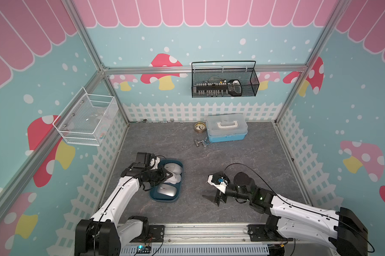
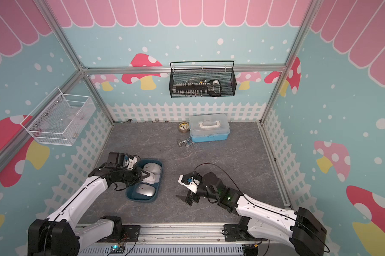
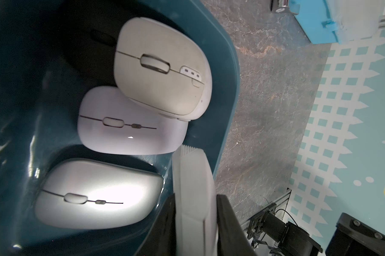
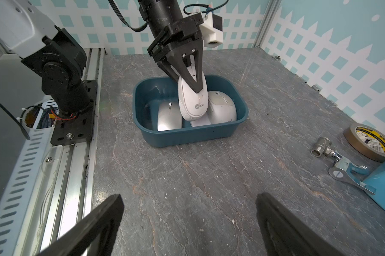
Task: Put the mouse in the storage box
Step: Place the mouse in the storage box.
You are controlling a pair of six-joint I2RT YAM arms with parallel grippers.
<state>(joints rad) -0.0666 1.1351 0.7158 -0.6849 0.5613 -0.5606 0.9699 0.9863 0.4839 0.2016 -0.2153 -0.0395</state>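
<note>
Pinching a white mouse (image 4: 192, 104) by its upper end, the left gripper (image 4: 193, 85) holds it steeply tilted, its lower end down inside the storage box (image 4: 191, 138), between a silver mouse (image 4: 168, 117) and a grey-white mouse (image 4: 222, 108). In both top views the box sits at 9 o'clock on the table (image 4: 209, 177). At 5 o'clock, the right gripper (image 4: 189, 199) hovers over bare tabletop, jaws spread wide and holding nothing. A light blue case (image 1: 226, 130) stands at 1 o'clock.
</note>
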